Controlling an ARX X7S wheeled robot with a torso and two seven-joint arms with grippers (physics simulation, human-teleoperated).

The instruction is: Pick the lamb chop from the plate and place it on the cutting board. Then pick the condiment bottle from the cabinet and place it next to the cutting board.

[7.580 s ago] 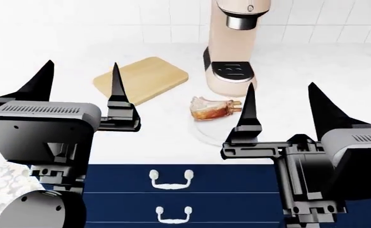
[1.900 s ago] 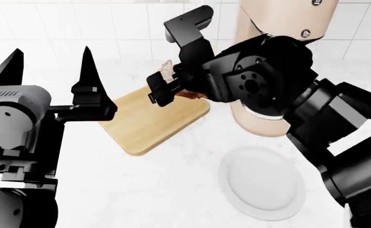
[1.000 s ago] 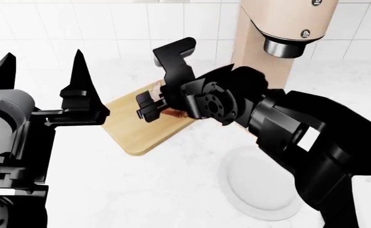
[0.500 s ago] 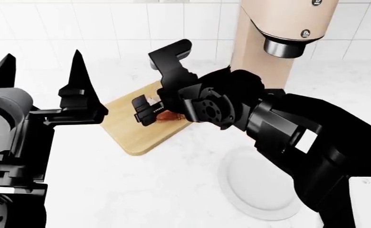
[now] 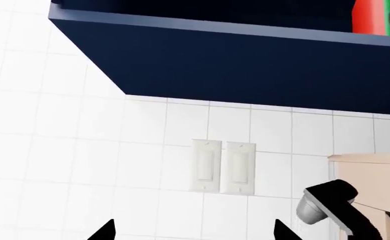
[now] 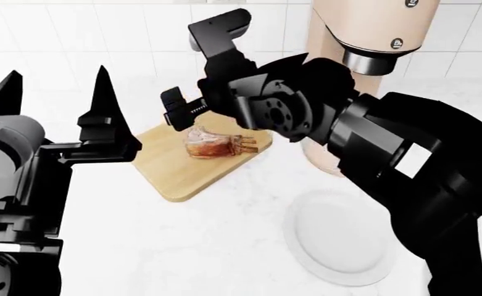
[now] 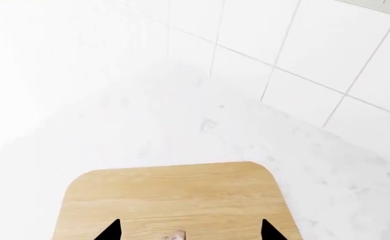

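The right end effector (image 6: 193, 117) hangs just above the cutting board (image 6: 171, 169), its 2 fingers spread wide and holding nothing. The lamb chop (image 6: 209, 143) lies on the board, bones pointing to 3 o'clock. The left end effector (image 6: 55, 95) is also spread wide and empty, at 9 o'clock of the board. The plate (image 6: 339, 240) sits bare at 5 o'clock on the counter (image 6: 191, 246). The condiment bottle (image 5: 378, 17) stands in the cabinet (image 5: 248, 65).

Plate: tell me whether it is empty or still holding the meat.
Empty. In the head view the plate is bare white, and the lamb chop lies on the cutting board below the open right gripper.
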